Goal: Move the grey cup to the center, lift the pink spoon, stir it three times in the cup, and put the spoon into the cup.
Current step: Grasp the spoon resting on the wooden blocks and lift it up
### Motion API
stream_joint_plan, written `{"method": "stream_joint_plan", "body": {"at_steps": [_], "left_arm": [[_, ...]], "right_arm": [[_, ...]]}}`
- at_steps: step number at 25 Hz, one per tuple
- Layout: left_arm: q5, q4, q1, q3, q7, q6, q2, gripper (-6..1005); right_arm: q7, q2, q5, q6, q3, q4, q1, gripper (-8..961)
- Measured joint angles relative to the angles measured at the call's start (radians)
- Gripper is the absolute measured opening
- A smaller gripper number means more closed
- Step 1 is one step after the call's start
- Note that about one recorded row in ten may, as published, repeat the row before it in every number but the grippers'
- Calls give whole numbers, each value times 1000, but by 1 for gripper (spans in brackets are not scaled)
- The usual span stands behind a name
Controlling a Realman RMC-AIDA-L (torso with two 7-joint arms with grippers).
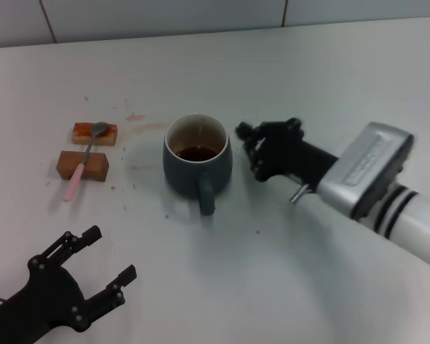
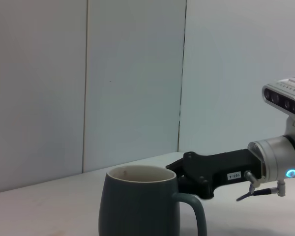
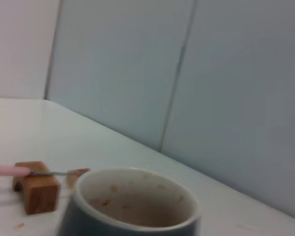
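The grey cup point(image 1: 197, 162) stands upright on the white table point(image 1: 330, 79), its loop handle turned toward the robot, with dark brown liquid low inside and brown stains on its pale inner wall. To the left of the cup, well apart from it, the pink spoon point(image 1: 84, 160) lies across two brown blocks point(image 1: 83, 165): its metal bowl rests on the farther block and its pink handle crosses the nearer one, with the tip sticking out above the table. Small brown spots mark the table between the blocks and the cup.

The right gripper point(image 1: 248, 145) sits just beside the cup on its right, close to the wall but not touching it; its fingers are nearly closed, and it holds nothing visible. The left gripper point(image 1: 109, 255) hovers nearer the robot than the cup and to its left, fingers spread wide apart and empty.
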Motion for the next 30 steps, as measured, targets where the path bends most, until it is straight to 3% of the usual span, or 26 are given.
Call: {"method": "stream_joint_plan", "body": {"at_steps": [4, 5, 6, 7, 8, 9, 11, 12, 13, 19, 29, 30], "left_arm": [[0, 0, 0, -1, 1, 1, -1, 807], [0, 0, 0, -1, 1, 1, -1, 807], [0, 0, 1, -5, 1, 1, -1, 807], [0, 0, 0, -8, 1, 1, -1, 807], [0, 0, 0, -11, 1, 1, -2, 807], [0, 0, 1, -13, 1, 1, -1, 807], [0, 0, 0, -21, 1, 1, -2, 807], [0, 0, 0, -21, 1, 1, -2, 807], [0, 0, 0, -24, 1, 1, -2, 807], [0, 0, 0, -25, 2, 0, -5, 807], [0, -12, -7, -25, 2, -5, -6, 807], [0, -13, -7, -25, 3, -5, -6, 807]], "right_arm": [[4, -7, 1, -121, 122, -35, -91, 60], [16, -8, 1, -175, 145, -48, -118, 61], [65, -11, -5, -317, 165, -83, -176, 61], [65, -11, -5, -317, 165, -83, -176, 61], [144, -13, -25, -456, 146, -131, -226, 61], [144, -13, -25, -456, 146, -131, -226, 61], [282, -14, -102, -671, 84, -233, -296, 62], [282, -14, -102, -671, 84, -233, -296, 62], [357, -14, -174, -779, 31, -307, -328, 62], [560, -14, -368, -865, -100, -490, -369, 64], [590, -11, -531, -785, -116, -584, -383, 66], [583, -10, -531, -776, -115, -585, -386, 101]]}}
